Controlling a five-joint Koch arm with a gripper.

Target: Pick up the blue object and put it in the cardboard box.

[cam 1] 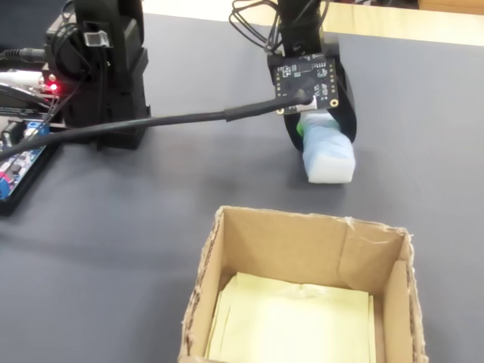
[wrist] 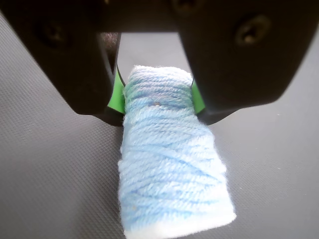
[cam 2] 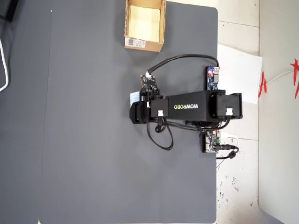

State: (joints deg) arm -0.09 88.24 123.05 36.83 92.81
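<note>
In the wrist view the blue object, a pale blue wound-yarn lump with a fuzzy surface, fills the middle of the picture, its near end low in the frame and its far end pinched between the two black fingers, whose green pads press on either side of it; the gripper is closed on that far end. Dark grey tabletop lies under and around it. In the fixed view the cardboard box stands nearest the camera, open, with a pale yellow inside, and beyond it the lump rests on the tabletop, apart from the box, its rear end under the gripper and a small circuit board. Farther back stands the arm's black base. The overhead view shows the box near the top edge, well apart from the arm.
</note>
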